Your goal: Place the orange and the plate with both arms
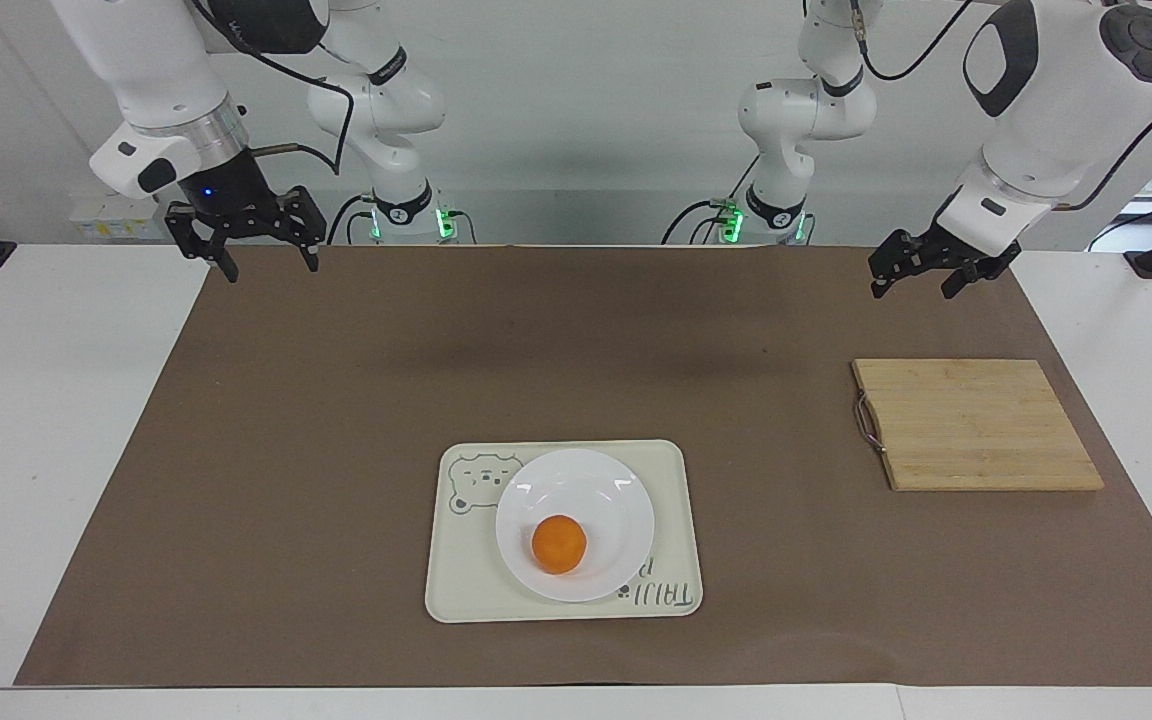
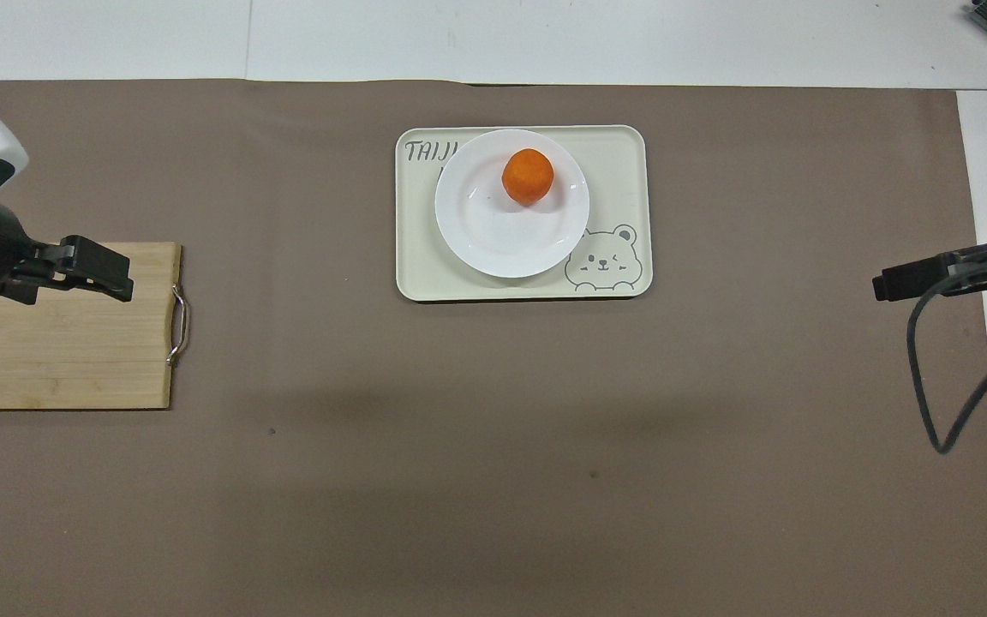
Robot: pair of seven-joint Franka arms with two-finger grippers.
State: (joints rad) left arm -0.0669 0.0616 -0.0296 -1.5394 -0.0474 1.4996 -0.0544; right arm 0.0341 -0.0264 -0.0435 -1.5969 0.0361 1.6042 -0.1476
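The orange lies in the white plate, off-centre toward the plate's edge farther from the robots. The plate rests on a cream tray with a bear drawing. My right gripper hangs open and empty, high over the mat's edge at the right arm's end. At the left arm's end, my left gripper is also open and empty, raised over the mat by the cutting board. Both grippers are well away from the plate.
A bamboo cutting board with a metal handle lies on the brown mat at the left arm's end of the table. A black cable dangles from the right arm.
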